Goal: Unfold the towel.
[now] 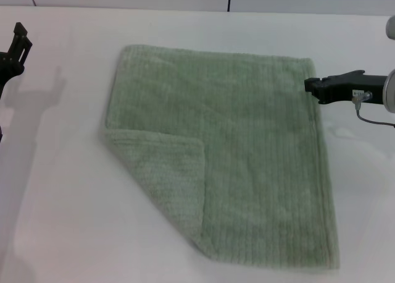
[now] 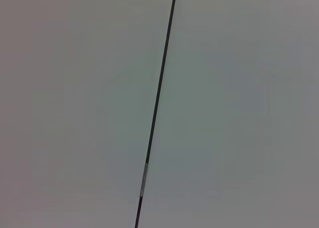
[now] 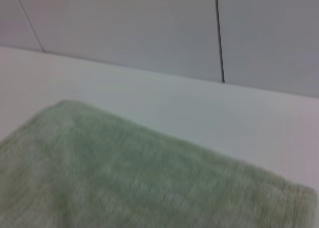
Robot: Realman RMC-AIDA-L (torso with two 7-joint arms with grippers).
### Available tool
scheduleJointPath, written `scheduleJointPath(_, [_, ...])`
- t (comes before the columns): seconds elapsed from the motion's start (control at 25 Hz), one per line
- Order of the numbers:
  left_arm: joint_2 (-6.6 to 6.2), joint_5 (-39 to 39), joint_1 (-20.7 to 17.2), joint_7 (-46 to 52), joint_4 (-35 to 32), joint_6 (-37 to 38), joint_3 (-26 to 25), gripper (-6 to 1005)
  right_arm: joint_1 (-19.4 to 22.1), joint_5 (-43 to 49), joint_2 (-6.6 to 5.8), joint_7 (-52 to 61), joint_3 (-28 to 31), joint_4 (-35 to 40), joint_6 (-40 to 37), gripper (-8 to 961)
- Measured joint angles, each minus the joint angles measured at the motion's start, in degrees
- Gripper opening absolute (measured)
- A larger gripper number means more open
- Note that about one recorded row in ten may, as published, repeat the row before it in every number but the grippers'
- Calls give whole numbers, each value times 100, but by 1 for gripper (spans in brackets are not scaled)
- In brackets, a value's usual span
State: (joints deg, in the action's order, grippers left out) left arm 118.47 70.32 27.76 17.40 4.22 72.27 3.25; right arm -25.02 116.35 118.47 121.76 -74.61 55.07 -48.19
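Note:
The pale green towel lies flat on the white table, with its near left corner folded over onto the top. My right gripper hovers at the towel's right edge, close to the far right corner. The right wrist view shows the towel's fuzzy far part close up. My left gripper hangs raised at the far left, well away from the towel. The left wrist view shows only the wall.
Bare white table surrounds the towel on the left and far sides. A grey panelled wall with dark seams runs behind the table's far edge. A thin cable hangs below the right arm.

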Motion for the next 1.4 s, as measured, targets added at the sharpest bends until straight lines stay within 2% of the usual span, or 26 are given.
scheduleJointPath(0.16, [0,0,12,0,-1,-1,0,798,-292,818,-9,617,252,38,-514,14])
scheduleJointPath(0.44, [0,-1,11,0,11,-9,0,799,-624,1344,-33,940,471,-36,-1001,15])
scheduleJointPath(0.72, [0,-1,10,0,27,-8,0,799,-996,1395,-202,960,523,-430,-1277,14])
scheduleJointPath(0.76, [0,-1,10,0,32,-5,0,799,-1189,1403,-280,962,526,-719,-1299,14])
scheduleJointPath(0.96, [0,-4,10,0,44,10,0,798,-1551,1442,-392,938,527,-1236,-1326,14])
scheduleJointPath(1.4, [9,-23,11,0,44,11,0,798,-1968,1539,-524,895,527,-1874,-1200,15])
